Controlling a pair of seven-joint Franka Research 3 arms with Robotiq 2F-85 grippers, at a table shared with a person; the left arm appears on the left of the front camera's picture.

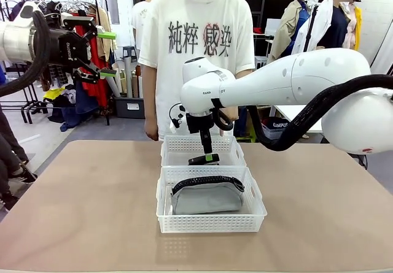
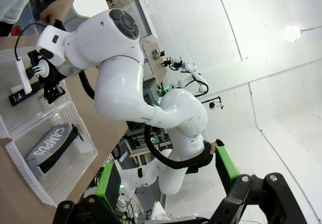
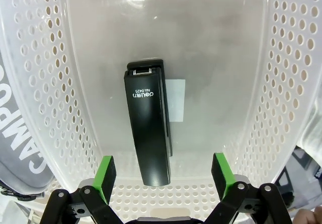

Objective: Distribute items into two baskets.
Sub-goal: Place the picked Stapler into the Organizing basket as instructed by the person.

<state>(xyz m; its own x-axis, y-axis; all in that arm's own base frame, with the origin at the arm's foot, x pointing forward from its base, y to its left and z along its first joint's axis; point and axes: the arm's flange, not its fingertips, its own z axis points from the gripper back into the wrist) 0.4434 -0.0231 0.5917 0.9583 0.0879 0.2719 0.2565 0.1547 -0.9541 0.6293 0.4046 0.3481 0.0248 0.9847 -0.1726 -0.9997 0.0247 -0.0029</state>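
With the black stapler (image 3: pixel 147 126) lying released in the far white basket (image 1: pixel 235 150) and the grey pouch (image 1: pixel 206 196) in the near basket (image 1: pixel 212 223), the right gripper (image 3: pixel 163 171), jaws spread, could be snagged on the lattice wall if lifted crookedly, while the left gripper (image 1: pixel 105 53) is held apart aloft.

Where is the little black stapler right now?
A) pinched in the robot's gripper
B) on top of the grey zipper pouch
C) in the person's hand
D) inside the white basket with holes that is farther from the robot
D: the small black stapler lies flat on the bottom of the far white perforated plastic basket, with the right gripper open above it, not touching.
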